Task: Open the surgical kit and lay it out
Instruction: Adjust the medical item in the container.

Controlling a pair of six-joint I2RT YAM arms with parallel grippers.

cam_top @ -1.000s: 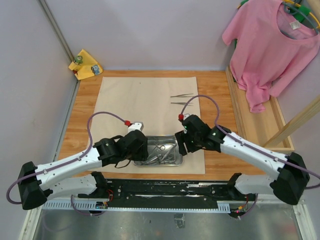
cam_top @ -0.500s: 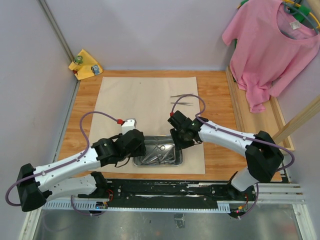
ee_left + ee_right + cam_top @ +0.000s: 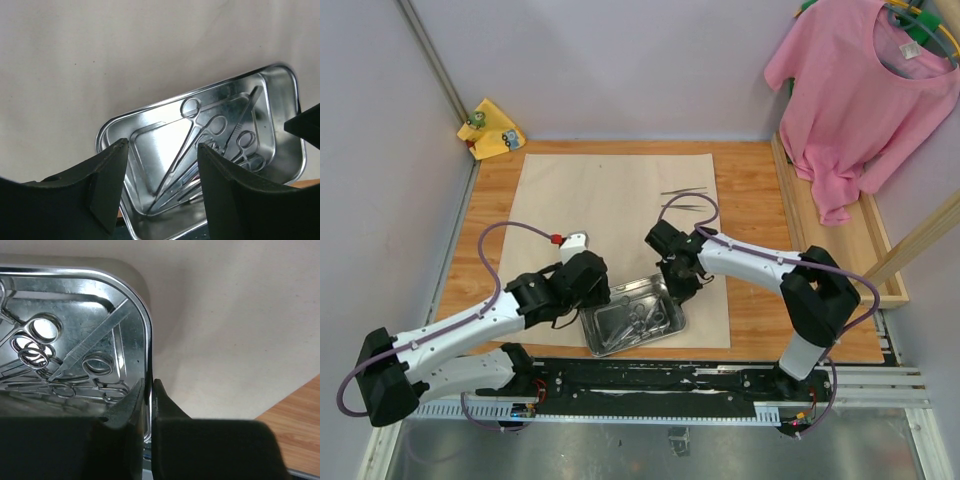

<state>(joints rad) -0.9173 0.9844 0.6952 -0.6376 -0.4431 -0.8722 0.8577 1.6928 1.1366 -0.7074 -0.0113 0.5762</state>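
Since a second ago the tray has swung askew on the cloth, its right end now farther back, and the right arm has reached in leftward. The right claw has closed and pinches the tray's rim near the far right corner, one finger inside the wall and one outside. The left claw hangs spread over the tray's left end.

The tray sits at the cloth's near edge, between the two claws, with forceps heaped inside. Two tweezers lie farther back on the cloth, beyond the right claw. A yellow cloth sits in the far left corner, and a pink shirt hangs at the right.
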